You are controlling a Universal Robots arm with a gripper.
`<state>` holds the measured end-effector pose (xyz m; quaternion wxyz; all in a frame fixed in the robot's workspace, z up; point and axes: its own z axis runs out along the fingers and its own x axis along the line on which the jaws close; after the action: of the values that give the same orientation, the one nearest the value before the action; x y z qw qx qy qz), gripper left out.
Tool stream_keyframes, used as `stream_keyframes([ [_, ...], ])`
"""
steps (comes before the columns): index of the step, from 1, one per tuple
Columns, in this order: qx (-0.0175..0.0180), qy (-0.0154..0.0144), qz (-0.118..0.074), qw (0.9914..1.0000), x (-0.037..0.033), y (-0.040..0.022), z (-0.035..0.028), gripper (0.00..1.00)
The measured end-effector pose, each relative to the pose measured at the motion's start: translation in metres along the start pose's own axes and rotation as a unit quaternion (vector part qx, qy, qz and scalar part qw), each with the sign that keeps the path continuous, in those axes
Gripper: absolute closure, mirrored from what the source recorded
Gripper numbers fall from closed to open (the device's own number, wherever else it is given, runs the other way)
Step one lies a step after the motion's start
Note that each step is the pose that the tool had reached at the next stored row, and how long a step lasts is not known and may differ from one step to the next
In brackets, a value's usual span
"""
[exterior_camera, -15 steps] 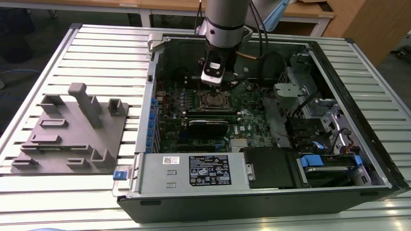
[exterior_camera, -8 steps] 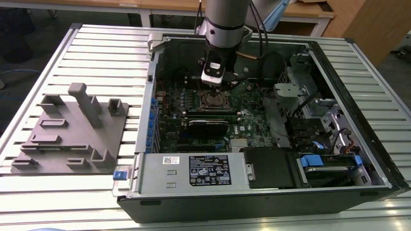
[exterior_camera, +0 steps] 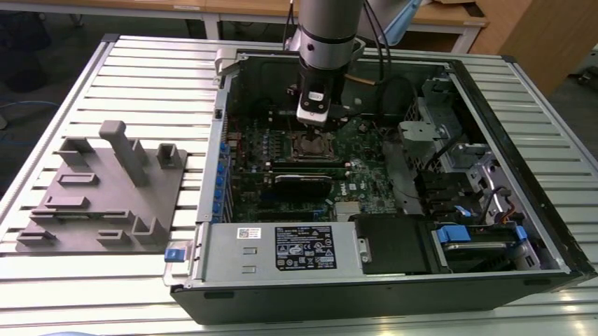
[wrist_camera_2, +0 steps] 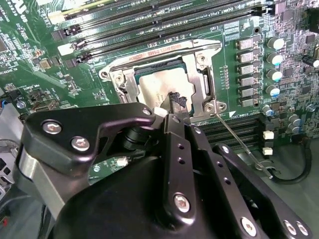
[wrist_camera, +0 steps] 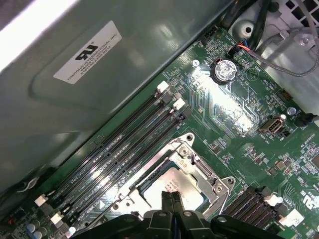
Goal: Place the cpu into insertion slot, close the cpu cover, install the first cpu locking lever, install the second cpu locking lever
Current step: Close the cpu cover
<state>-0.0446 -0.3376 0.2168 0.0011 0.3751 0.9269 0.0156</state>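
Saw the tool (wrist_camera: 172,194) w/ fingers pressed together, tips at the cpu (wrist_camera_2: 154,87); it sat in the insertion slot (wrist_camera_2: 162,63), cpu cover (wrist_camera_2: 193,69) prob. down over it, inside the pc case (exterior_camera: 374,301).

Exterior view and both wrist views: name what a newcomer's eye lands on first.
The black gripper, fingers shut, has its tips at the small square silver-grey cpu, which lies in the metal-rimmed square insertion slot on the green motherboard. In the exterior view, the grey robot arm reaches down into the open black computer case, and a grey moulded fixture plate sits on the slatted metal table at that view's left.
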Motion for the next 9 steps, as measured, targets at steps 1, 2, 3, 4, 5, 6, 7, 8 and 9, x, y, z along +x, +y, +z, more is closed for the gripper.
stream_keyframes([
  [1,0.0,0.0,0.0,1.0,0.0,0.0,0.0,0.89],
  [2,0.0,0.0,0.0,1.0,0.0,0.0,0.0,0.89],
  [3,0.0,0.0,0.0,1.0,0.0,0.0,0.0,0.89],
  [4,0.0,0.0,0.0,1.0,0.0,0.0,0.0,0.89],
  [5,0.0,0.0,0.0,1.0,0.0,0.0,0.0,0.89],
  [6,0.0,0.0,0.0,1.0,0.0,0.0,0.0,0.89],
  [7,0.0,0.0,0.0,1.0,0.0,0.0,0.0,0.89],
  [8,0.0,0.0,0.0,1.0,0.0,0.0,0.0,0.89],
  [9,0.0,0.0,-0.002,1.0,0.0,0.0,0.0,0.89],
])
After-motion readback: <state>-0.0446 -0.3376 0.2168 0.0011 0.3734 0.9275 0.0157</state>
